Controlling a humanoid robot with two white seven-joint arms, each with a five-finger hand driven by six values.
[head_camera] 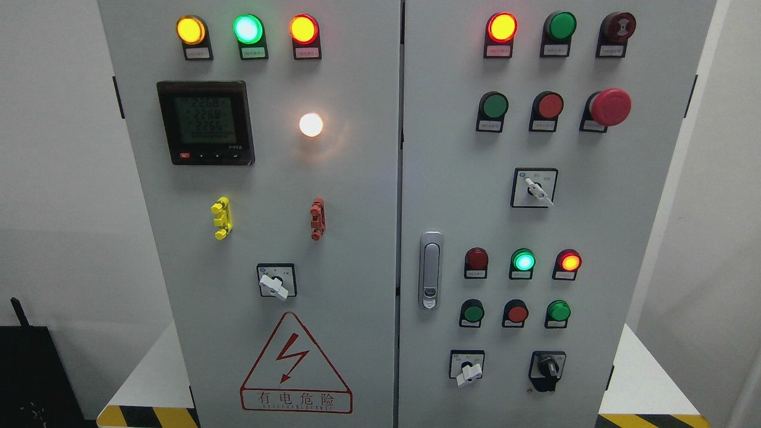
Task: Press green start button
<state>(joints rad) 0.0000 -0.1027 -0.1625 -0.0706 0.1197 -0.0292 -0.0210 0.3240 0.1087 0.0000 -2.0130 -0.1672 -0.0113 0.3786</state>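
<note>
A grey electrical cabinet [357, 196] with two doors fills the head view. Its right door carries several green push buttons: one at the top [561, 25], one in the second row [494, 105], and two in the lower row at left [474, 312] and right [559, 311]. A lit green lamp [524, 260] glows above the lower row. Red buttons [550, 105] [517, 313] sit beside the green ones. Neither of my hands nor either arm shows in the picture.
A red mushroom stop button [610, 107] juts from the right door. Rotary switches [535, 189] [468, 370] [276, 284], a door handle [430, 270], a digital meter [206, 122] and a white lit lamp [311, 124] are on the panels. The cabinet stands on a white base with hazard stripes [148, 416].
</note>
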